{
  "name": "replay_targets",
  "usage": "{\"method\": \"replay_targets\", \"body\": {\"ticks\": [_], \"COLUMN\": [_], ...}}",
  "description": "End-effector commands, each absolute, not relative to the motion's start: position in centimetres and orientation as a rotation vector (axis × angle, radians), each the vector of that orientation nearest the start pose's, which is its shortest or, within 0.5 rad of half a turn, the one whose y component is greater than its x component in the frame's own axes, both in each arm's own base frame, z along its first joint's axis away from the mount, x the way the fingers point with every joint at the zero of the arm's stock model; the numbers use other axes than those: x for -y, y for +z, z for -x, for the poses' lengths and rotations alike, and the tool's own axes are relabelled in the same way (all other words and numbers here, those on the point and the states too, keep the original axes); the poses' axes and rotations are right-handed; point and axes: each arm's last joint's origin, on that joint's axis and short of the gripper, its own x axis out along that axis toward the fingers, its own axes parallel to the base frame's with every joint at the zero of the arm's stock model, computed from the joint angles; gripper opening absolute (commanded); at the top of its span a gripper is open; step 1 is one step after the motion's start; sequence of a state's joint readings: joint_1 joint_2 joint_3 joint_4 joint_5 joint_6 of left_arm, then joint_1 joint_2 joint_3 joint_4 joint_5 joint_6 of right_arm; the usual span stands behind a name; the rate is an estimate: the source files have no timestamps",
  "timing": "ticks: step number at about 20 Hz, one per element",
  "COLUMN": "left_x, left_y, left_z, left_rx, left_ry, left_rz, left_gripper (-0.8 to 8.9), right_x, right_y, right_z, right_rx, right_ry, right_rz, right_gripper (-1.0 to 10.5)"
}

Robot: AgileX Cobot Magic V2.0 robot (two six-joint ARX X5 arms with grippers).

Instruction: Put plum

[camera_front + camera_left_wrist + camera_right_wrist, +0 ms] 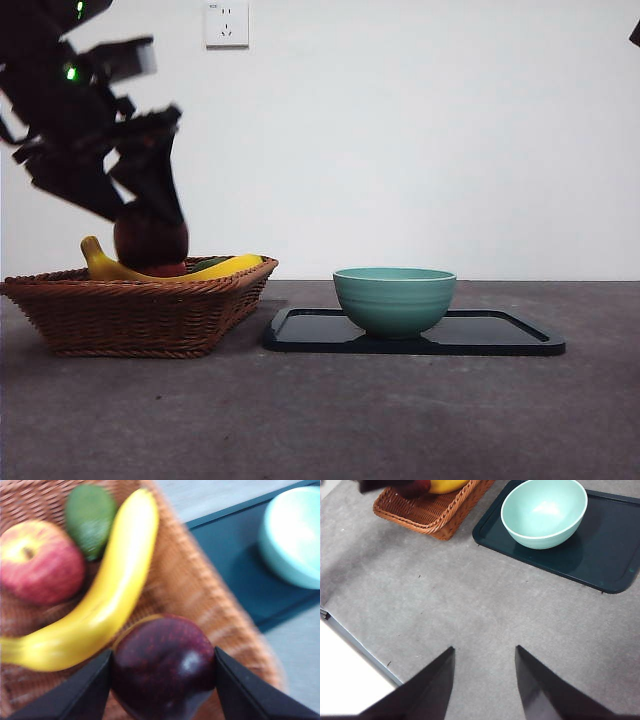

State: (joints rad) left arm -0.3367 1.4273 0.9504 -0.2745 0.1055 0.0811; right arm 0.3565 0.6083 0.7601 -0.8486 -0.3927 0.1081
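Plum, dark maroon, round and glossy, sits pinched between the two black jaws of the left gripper, just above the woven brown wicker basket. Below and beside it lie a long yellow banana, a red-and-yellow apple and a green avocado. Near the basket, a pale teal ceramic bowl stands on a flat dark rectangular tray. The right gripper waits with jaws spread over bare grey table.

The smooth skin could slip from so narrow a hold, dropping the fruit back among the others. A low carry might clip the basket rim.

Where the plum should go is unstated. The left wrist picture is blurred, and the arm hides the plum's top from the front.
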Motion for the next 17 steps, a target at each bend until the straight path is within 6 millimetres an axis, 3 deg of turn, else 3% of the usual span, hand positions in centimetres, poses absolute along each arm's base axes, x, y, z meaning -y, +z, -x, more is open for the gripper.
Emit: {"method": "replay_targets", "body": {"ticks": [1, 10, 14, 17], "left_x": [10.1, 10.6, 10.6, 10.7], "left_y": [22.6, 17.7, 17.6, 18.6], "left_z": [-28.8, -30.9, -30.9, -30.6], "left_rx": [-0.717, -0.828, -0.836, -0.808], "left_ry": [-0.447, -0.445, -0.445, -0.446], "left_rz": [-0.197, -0.219, -0.216, -0.208], "left_gripper": [2.14, 2.19, 3.82, 3.82], "right_x": [-4.9, -4.9, -4.9, -4.9], "right_y": [29.2, 29.2, 29.2, 29.2], "right_z": [-9.9, -9.9, -9.9, -9.9], "right_rx": [-0.738, -0.738, -0.737, -0.737], "right_ry": [0.689, 0.689, 0.689, 0.689], "right_rz": [-0.102, -0.102, -0.102, -0.102], "right_gripper": [1.9, 1.9, 1.9, 1.9]}}
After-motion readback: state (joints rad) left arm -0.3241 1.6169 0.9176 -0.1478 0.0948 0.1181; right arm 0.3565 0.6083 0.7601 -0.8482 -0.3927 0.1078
